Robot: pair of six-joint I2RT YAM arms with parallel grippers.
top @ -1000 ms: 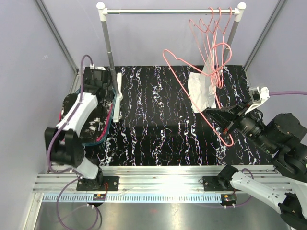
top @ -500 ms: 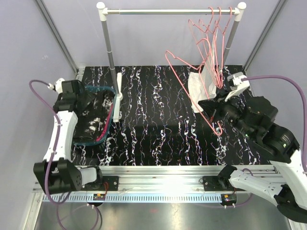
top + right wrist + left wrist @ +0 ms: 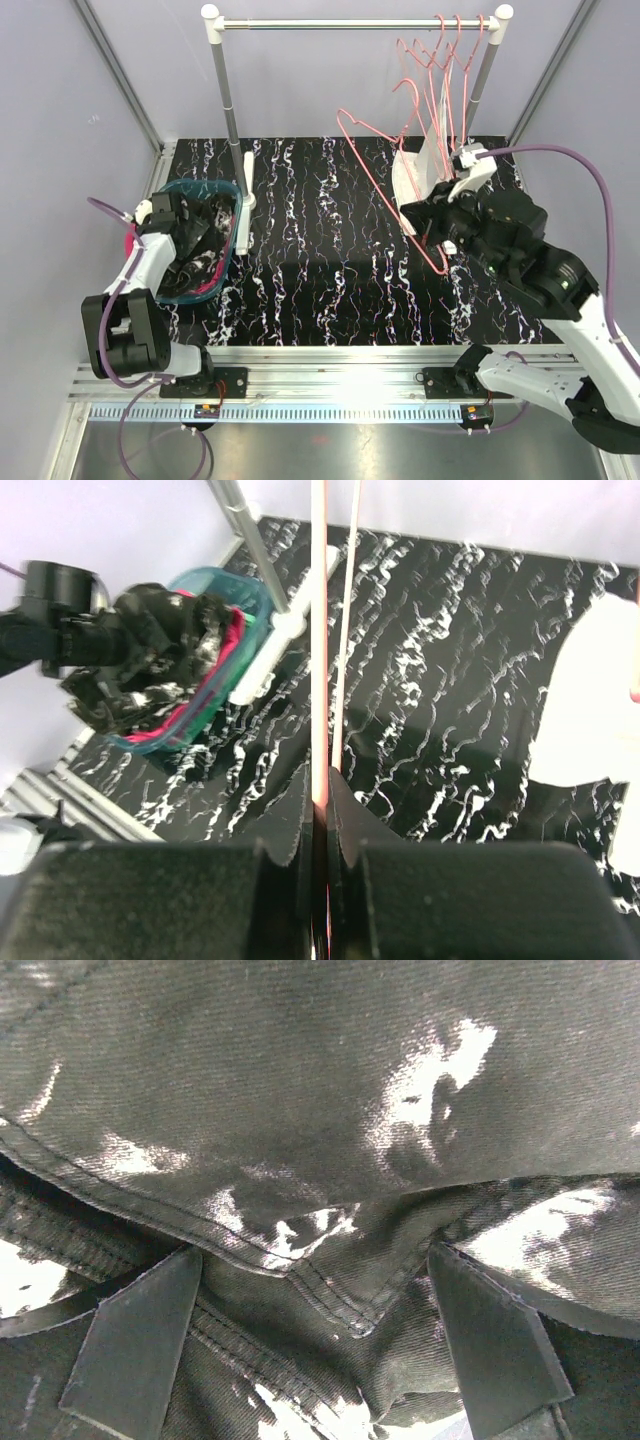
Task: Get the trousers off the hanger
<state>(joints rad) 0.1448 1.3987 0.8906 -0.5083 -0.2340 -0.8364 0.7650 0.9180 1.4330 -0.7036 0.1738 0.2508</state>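
Trousers (image 3: 200,245) lie heaped in the left-edge bin (image 3: 200,183) under the splayed left gripper (image 3: 315,1360); right gripper (image 3: 318,800) pinches a pink hanger (image 3: 318,630).

Bright, even light; glare on the front rail (image 3: 350,385); right wrist fingers (image 3: 290,818) blurred

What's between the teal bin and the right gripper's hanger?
Top view: bare marbled tabletop from bin to hanger, except the rack's white foot beside the bin.
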